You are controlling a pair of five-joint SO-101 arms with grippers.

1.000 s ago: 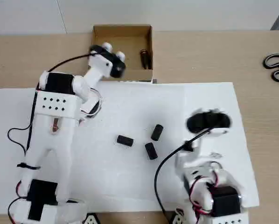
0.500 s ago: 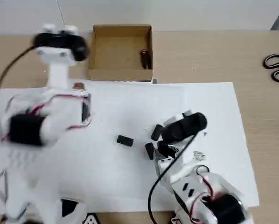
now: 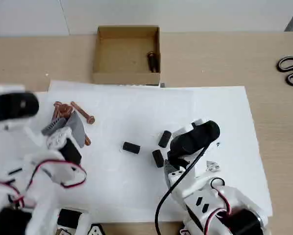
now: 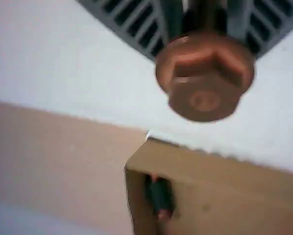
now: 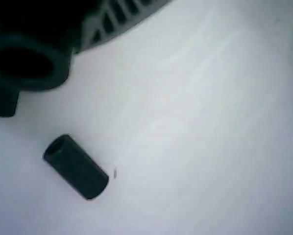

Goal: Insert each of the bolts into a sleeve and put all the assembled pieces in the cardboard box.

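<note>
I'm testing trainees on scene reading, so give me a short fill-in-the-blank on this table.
The open cardboard box holds ___ assembled piece.
The high view shows ___ black cylindrical sleeves outside that box.
The left fingers grip a copper hex-headed ___.
Missing words: one; three; bolt.

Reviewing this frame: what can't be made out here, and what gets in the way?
High view: how many bolts lie in the pile; the left gripper overlaps them.
Left wrist view: the shaft of the near bolt, hidden behind its own blurred head.
Right wrist view: the sleeve nearest the camera, dark and cut off by the edge.
Left wrist view: the inside of the cardboard box, hidden by its wall and the edge.
</note>
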